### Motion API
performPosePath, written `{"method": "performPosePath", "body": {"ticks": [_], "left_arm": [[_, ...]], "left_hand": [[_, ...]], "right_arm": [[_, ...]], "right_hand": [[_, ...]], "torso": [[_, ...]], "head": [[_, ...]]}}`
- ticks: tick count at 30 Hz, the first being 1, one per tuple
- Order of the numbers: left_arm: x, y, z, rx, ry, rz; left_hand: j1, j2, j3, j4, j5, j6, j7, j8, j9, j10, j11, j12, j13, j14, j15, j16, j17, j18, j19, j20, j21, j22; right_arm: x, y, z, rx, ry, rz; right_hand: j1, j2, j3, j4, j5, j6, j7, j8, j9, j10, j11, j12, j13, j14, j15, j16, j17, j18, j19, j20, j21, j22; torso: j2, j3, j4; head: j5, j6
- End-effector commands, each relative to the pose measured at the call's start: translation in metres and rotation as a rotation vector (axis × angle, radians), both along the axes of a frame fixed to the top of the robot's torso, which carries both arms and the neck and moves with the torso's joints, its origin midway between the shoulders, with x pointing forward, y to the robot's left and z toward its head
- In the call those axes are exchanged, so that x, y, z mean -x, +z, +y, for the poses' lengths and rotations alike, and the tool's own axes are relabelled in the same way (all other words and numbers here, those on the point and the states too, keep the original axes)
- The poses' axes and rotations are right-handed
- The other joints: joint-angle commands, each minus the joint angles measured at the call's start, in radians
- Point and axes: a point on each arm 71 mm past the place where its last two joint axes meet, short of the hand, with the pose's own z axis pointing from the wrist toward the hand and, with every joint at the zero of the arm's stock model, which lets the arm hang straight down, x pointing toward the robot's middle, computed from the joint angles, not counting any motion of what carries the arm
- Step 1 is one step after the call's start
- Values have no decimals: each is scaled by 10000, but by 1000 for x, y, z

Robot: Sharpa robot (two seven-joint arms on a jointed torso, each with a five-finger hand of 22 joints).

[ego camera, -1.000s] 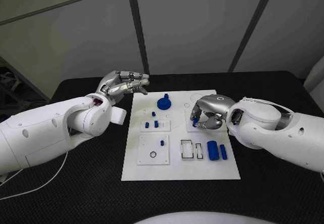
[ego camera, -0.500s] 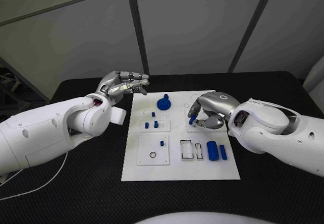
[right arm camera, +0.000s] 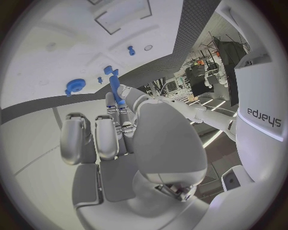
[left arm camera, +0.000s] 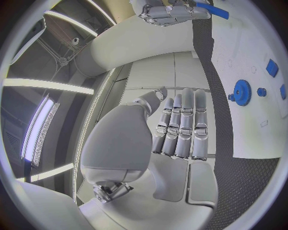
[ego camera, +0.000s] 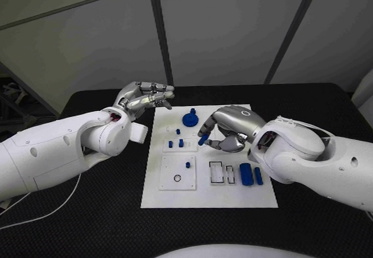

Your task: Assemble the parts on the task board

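**Mid-assembly: right hand carrying 1 peg, several parts still loose**

Currently the right hand point(ego camera: 226, 130) is over the middle of the task board point(ego camera: 209, 202), pinching a slim blue peg point(ego camera: 204, 139) between its fingertips; the other fingers are curled in. The right wrist view shows the same peg point(right arm camera: 115, 90) sticking out past the fingers toward the board, not seated in anything yet.

The left hand point(ego camera: 144, 95) sits off the board's far left corner, above the black table point(ego camera: 91, 227). Its fingers are stretched out with nothing in them, and the left wrist view shows them lying straight side by side.

Looks done, judging by how things stand:
- blue gear point(ego camera: 189, 118) sits at the board's far end
- 2 short blue pegs point(ego camera: 175, 143) stand upright in the upper-left block
- 1 small peg point(ego camera: 189, 163) stands in the lower-left plate, beside a small ring point(ego camera: 177, 178)

Looks left:
- 2 blue bars point(ego camera: 250, 174) lie loose beside the rectangular slots point(ego camera: 221, 172), which appear open
- the held peg needs its hole; which hole it goes to cannot be told

Estimate: roughly halfway, maybe less.
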Motion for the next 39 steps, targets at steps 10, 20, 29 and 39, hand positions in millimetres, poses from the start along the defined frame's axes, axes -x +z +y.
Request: {"method": "performPosePath", "body": {"ticks": [10, 20, 29, 39], "left_arm": [[-1, 1, -7, 113, -202, -38], [-1, 1, -8, 120, -222, -33], [-1, 1, -8, 124, -233, -30], [-2, 0, -8, 124, -238, -26]], "left_hand": [[6, 139, -47, -16, 63, -12, 57, -34, -7, -74, -28, 61, -12, 49, 57, -34, -21, -117, 25, 70, -42, -19], [6, 139, -47, -16, 63, -12, 57, -34, -7, -74, -28, 61, -12, 49, 57, -34, -21, -117, 25, 70, -42, -19], [6, 139, -47, -16, 63, -12, 57, -34, -7, -74, -28, 61, -12, 49, 57, -34, -21, -117, 25, 70, -42, -19], [6, 139, -47, -16, 63, -12, 57, -34, -7, -74, -28, 61, -12, 49, 57, -34, -21, -117, 25, 70, -42, -19]], "right_arm": [[23, -19, 53, -351, 1514, 905], [29, -44, 60, 412, 1803, 1580], [29, -50, 60, 671, 1783, 1605], [29, -53, 61, 869, 1806, 1676]], "right_hand": [[11, 86, 25, -58, 109, 45, 15, 53, 15, 75, 5, -50, 14, 366, -30, 12, -41, -65, 37, 23, 33, 598], [6, 85, 24, -59, 123, 41, 20, 47, 14, 71, 9, -62, 16, 363, -26, 7, -50, -63, 30, 25, 29, 592], [1, 82, 22, -60, 133, 35, 24, 42, 13, 67, 12, -71, 16, 363, -23, 9, -47, -63, 29, 26, 29, 592], [-1, 82, 22, -62, 141, 33, 26, 39, 13, 66, 14, -78, 18, 363, -21, 10, -47, -64, 31, 27, 32, 596]], "torso": [[24, 4, 15], [6, 7, 2], [6, 2, -1], [6, -2, 3]], "head": [[189, -62], [309, -151], [309, -194], [330, -238]]}}
